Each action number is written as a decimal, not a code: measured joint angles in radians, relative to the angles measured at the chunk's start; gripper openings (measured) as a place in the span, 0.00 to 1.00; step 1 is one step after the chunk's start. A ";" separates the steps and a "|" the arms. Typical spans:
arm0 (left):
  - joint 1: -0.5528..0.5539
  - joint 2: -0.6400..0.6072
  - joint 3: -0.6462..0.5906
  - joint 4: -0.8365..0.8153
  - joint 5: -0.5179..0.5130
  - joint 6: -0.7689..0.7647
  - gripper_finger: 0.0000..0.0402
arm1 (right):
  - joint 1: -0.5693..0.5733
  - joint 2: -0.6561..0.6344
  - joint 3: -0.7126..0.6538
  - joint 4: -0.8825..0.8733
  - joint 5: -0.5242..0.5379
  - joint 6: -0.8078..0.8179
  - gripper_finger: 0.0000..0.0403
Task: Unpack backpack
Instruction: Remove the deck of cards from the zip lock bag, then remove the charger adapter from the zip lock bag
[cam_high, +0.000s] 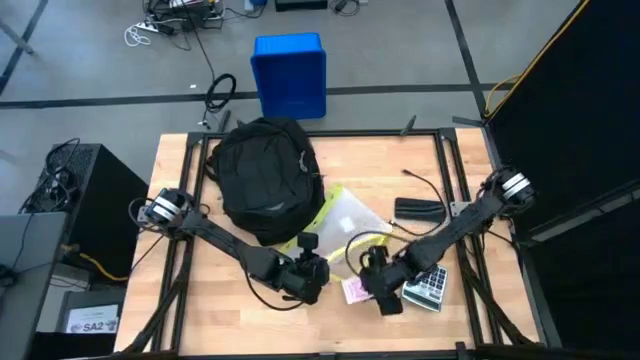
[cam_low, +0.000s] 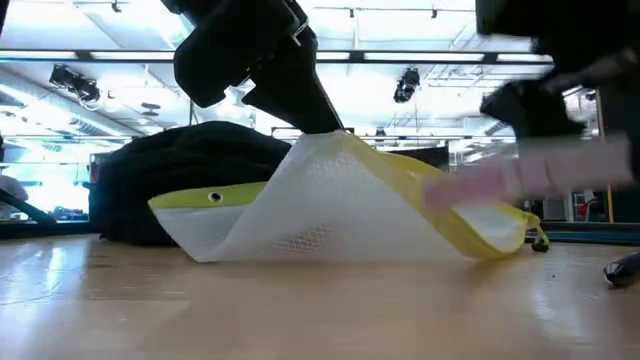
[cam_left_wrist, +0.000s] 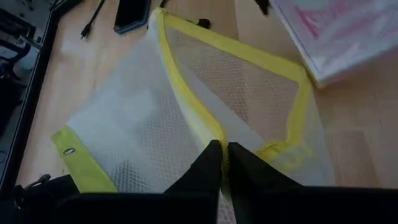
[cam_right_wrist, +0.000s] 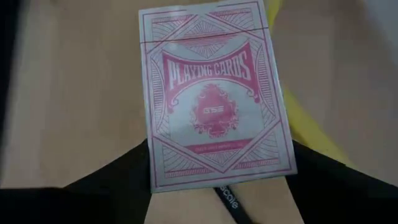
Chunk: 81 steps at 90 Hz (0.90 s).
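Backpack: we see the large black soft fabric backpack (cam_high: 264, 177) lying at the table's far left.
Progress: we judge unpacking well along; white mesh pouch with yellow trim (cam_high: 340, 222), grey calculator (cam_high: 429, 285) and flat black case (cam_high: 418, 209) lie beside the backpack, toward the right.
Left gripper (cam_left_wrist: 222, 163): pressed together on the pouch's yellow edge.
Right gripper (cam_right_wrist: 214, 186): pinching a pink playing-card box (cam_right_wrist: 212, 93), just beyond the pouch from the backpack.
Left: we cannot see inside the backpack.
Obstruction: the pouch leans against the backpack.
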 joint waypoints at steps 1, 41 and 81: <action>0.000 0.000 0.000 0.000 0.000 0.000 0.00 | 0.001 0.007 0.000 0.000 0.000 0.003 0.70; 0.000 0.000 0.000 0.001 -0.002 0.000 0.00 | -0.005 0.079 -0.001 0.072 -0.088 0.072 0.82; 0.000 0.000 0.000 0.000 -0.003 0.003 0.00 | -0.009 0.077 0.097 -0.039 -0.081 -0.018 0.80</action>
